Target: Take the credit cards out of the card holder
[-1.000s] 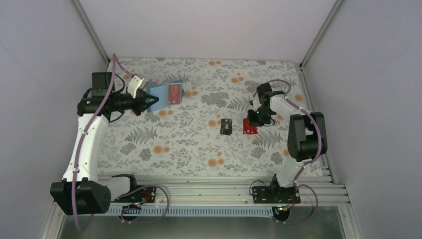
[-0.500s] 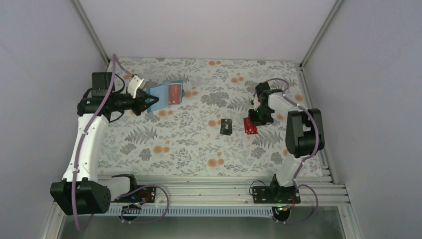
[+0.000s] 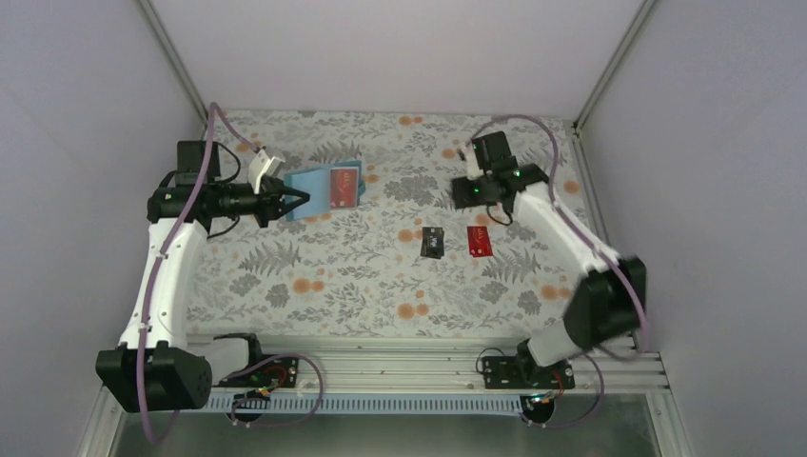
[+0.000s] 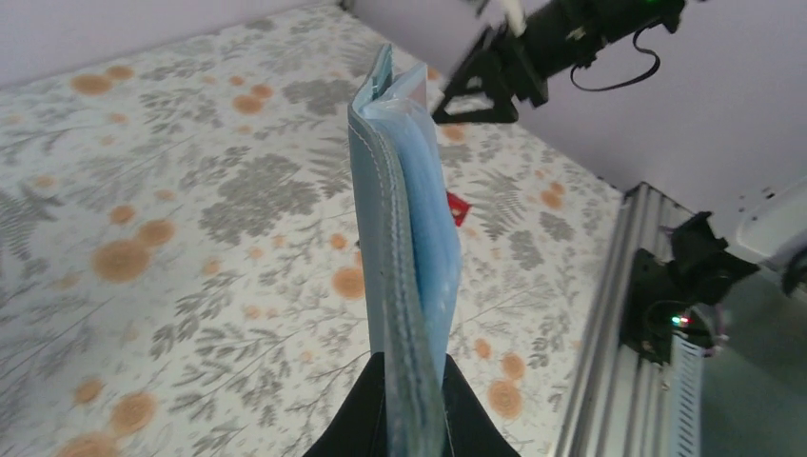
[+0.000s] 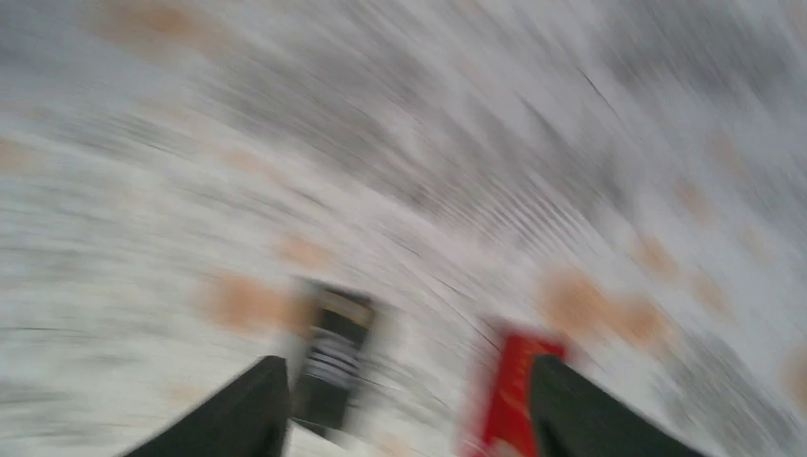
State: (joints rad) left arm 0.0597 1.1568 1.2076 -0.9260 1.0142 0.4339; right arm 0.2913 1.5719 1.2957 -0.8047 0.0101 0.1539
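While the left pincer (image 3: pixel 297 199) is pinched tight on an edge of the blue card holder (image 3: pixel 328 188), far left above the flowery cloth (image 3: pixel 362 276), the right pincer (image 5: pixel 407 373) hangs spread and empty, just right of the middle. Black card (image 3: pixel 433 242) and red card (image 3: pixel 479 241) lie on the cloth right of the middle, near each other but not touching. One reddish card (image 3: pixel 344 187) sits in the holder.

The cloth (image 3: pixel 314 257) is pale, printed with grey leaves and orange flowers. The holder (image 3: pixel 314 188) is teal outside and lighter blue inside; its card (image 3: pixel 343 188) shows red. Well apart from the holder, the black card (image 3: pixel 434 242) bears pale marks, and the red card (image 3: pixel 480 240) is bright.
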